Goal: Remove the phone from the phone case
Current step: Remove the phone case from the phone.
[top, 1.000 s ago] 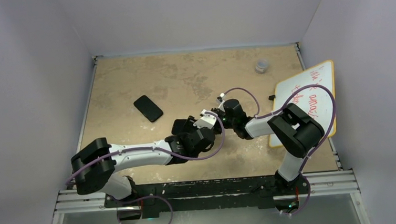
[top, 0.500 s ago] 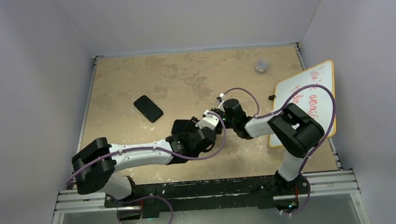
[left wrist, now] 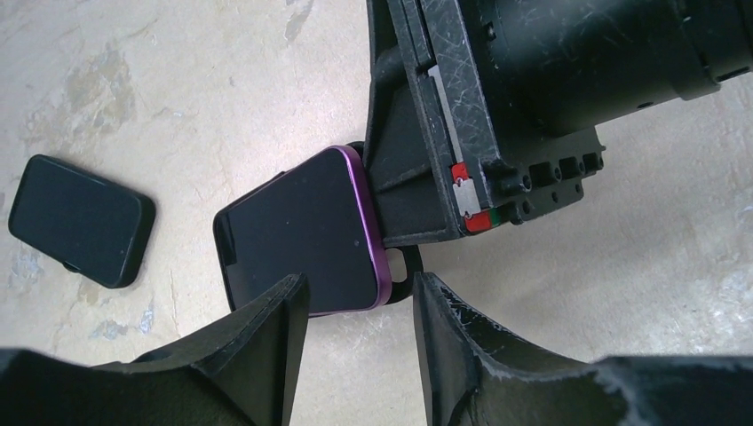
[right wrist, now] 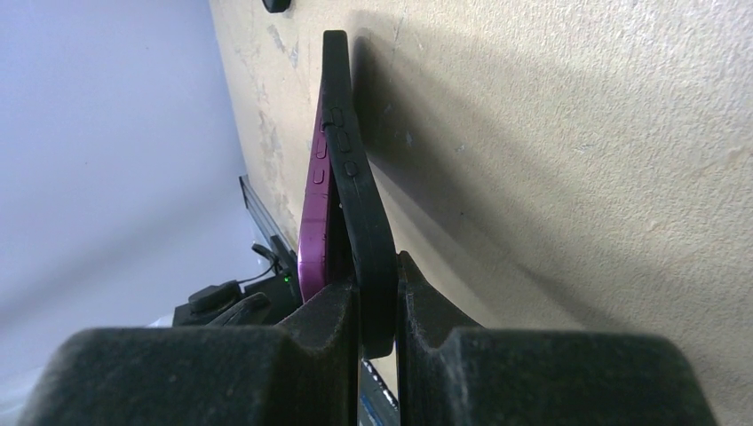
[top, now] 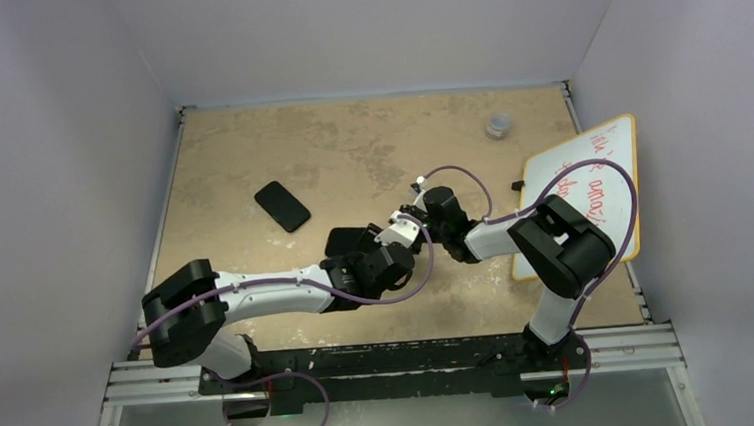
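Observation:
A purple-edged phone (left wrist: 297, 235) with a dark screen lies in a black case (right wrist: 360, 191). The case corner with its cutout (left wrist: 406, 268) sticks out past the phone. In the right wrist view the phone's purple side (right wrist: 315, 209) stands partly off the case at the near end. My right gripper (right wrist: 377, 333) is shut on the case edge, and it also shows in the left wrist view (left wrist: 426, 169). My left gripper (left wrist: 355, 306) is open, its fingers either side of the phone's near corner and not touching it. In the top view the phone (top: 345, 241) lies between both grippers.
A second black slab, phone or case (top: 282, 206), lies on the tan table to the left; it also shows in the left wrist view (left wrist: 80, 220). A whiteboard (top: 591, 183) leans at the right wall. A small grey cup (top: 498, 124) stands at the back right.
The left arm has shifted slightly and its gripper is closing on the phone. The right gripper stays shut on the case.

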Controlling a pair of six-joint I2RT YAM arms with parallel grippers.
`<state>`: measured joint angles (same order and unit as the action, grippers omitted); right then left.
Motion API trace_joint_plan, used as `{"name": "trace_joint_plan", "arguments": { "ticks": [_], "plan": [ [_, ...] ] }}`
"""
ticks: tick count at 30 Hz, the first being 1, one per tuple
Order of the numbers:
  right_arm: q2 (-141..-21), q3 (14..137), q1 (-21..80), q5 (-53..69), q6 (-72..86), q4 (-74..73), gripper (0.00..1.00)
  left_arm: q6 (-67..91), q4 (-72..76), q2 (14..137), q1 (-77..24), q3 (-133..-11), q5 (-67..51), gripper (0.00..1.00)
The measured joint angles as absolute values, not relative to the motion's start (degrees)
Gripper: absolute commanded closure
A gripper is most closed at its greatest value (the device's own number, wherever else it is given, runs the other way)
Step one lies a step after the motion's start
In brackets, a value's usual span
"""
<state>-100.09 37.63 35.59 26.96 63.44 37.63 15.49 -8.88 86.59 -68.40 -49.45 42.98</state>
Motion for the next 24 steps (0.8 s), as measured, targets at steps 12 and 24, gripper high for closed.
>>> {"name": "trace_joint_plan", "arguments": {
  "ticks": [12, 24],
  "plan": [
    [-100.14, 37.82, 35.59, 27.62, 63.44, 37.65, 1.0, 15.49, -9.1, 89.54, -68.4, -49.89, 44.56, 0.53],
    [-100.55, 37.82, 35.59, 27.7, 63.05, 37.82, 1.0, 15.4, -10.66, 89.25, -68.01, -51.48, 47.18, 0.56]
  ]
}}
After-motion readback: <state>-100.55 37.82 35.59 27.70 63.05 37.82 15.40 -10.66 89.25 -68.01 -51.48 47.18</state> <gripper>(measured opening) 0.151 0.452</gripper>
